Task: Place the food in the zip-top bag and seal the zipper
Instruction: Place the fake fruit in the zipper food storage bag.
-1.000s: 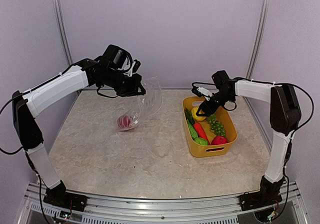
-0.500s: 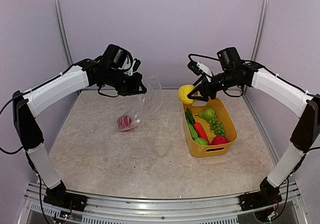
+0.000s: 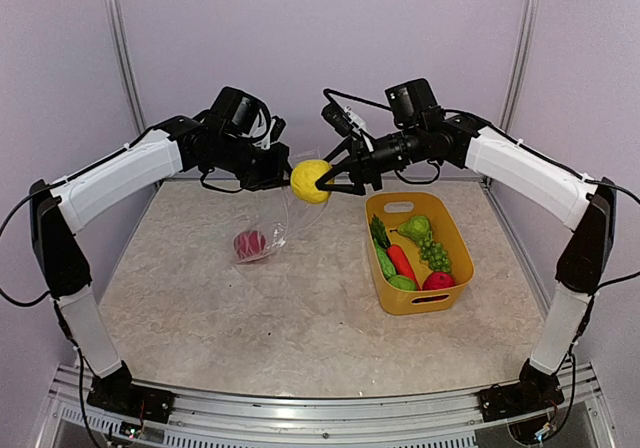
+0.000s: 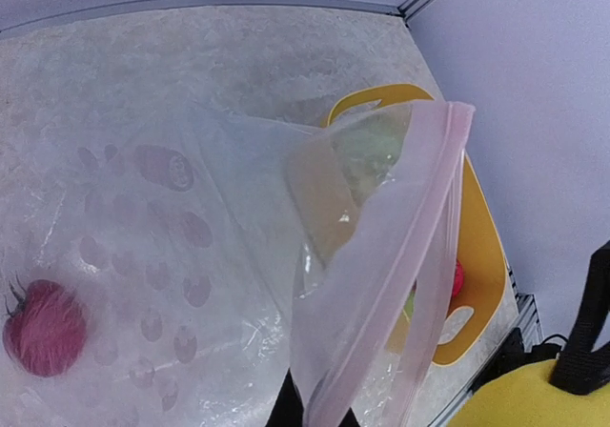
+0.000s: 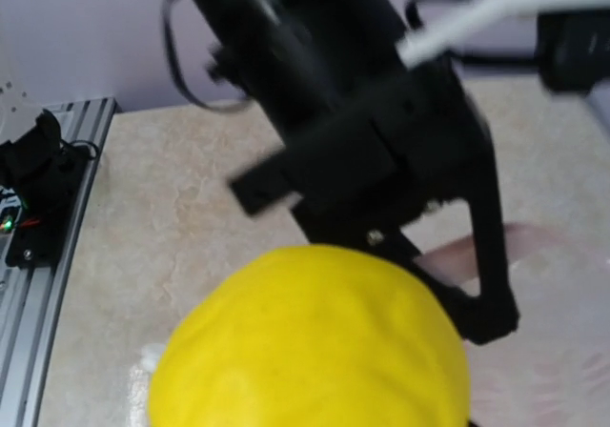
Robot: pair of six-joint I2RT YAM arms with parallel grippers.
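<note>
Gripping a yellow toy fruit point(image 3: 308, 180) between its fingers, the right gripper point(image 3: 326, 180) hangs in the air beyond and left of the yellow basket point(image 3: 452, 236). It is just beside the left gripper point(image 3: 277, 175), which is clamped tight on the mouth edge of the zip-top bag point(image 3: 290, 213). The bag hangs left of the basket and reaches down to the table point(image 3: 250, 318).

Only the left wrist view shows the mouth gaping and the pinkish zipper point(image 4: 412, 255) parted, with the basket visible through the film; the slider cannot be made out. The right wrist view shows the fruit close in front of the left gripper.

Bare tabletop spreads left of and nearer than the basket, whose right side lies near the wall.

One red round toy point(image 3: 249, 243) lies in the bag. The basket holds one cucumber point(image 3: 385, 262), one carrot point(image 3: 401, 262), one bunch of grapes point(image 3: 435, 254), one red ball point(image 3: 438, 280) and two other green pieces.
</note>
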